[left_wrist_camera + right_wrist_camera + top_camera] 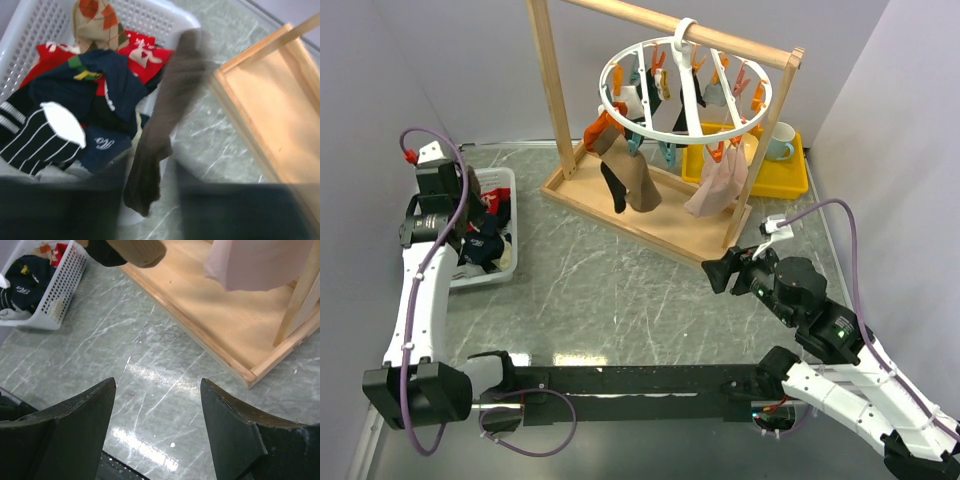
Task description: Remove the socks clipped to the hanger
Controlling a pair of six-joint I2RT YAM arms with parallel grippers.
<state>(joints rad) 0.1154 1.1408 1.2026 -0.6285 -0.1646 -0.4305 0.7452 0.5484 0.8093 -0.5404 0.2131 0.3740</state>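
Observation:
The white ring hanger [685, 85] hangs by its hook from the wooden rack's top bar, with orange and teal clothespins round it. Clipped socks dangle from it: a brown and a black one [628, 182] and a pale pink one [718, 185], whose lower end also shows in the right wrist view [255, 265]. My left gripper [472, 205] is over the basket. In its wrist view the jaws [150, 175] stand slightly apart and a blurred brown sock [160, 125] hangs loose between them, across the basket rim. My right gripper [157, 390] is open and empty over the table.
The white mesh basket [510, 180] at the left holds several socks, navy, red and striped [100, 85]. The wooden rack's base [650, 215] lies across the middle back. A yellow tray [785, 180] with a mug [780, 140] stands behind it at the right.

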